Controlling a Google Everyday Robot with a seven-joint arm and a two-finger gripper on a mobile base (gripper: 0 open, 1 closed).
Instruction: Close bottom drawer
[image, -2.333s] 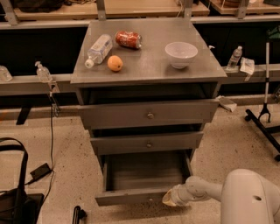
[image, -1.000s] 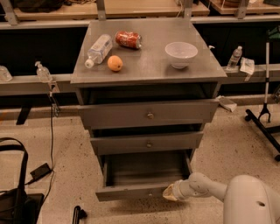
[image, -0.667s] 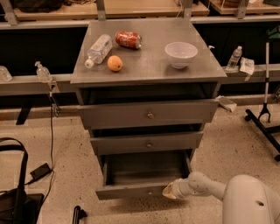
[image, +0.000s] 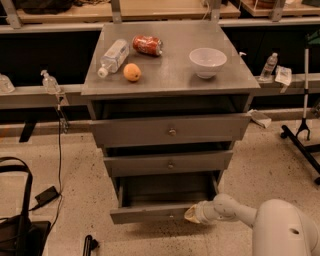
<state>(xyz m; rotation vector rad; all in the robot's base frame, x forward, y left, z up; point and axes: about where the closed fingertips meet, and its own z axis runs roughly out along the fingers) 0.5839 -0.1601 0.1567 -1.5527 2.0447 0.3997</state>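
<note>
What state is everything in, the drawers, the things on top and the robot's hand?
bottom drawer: pulled out, open.
middle drawer: slightly out.
top drawer: slightly out.
bottle: lying on its side.
can: lying on its side.
bowl: upright.
hand: low, at the bottom drawer's front, right end.

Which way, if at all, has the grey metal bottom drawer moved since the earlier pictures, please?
Yes: the bottom drawer slid inward, toward the middle grey drawer front, with the claw at its front's right end.
</note>
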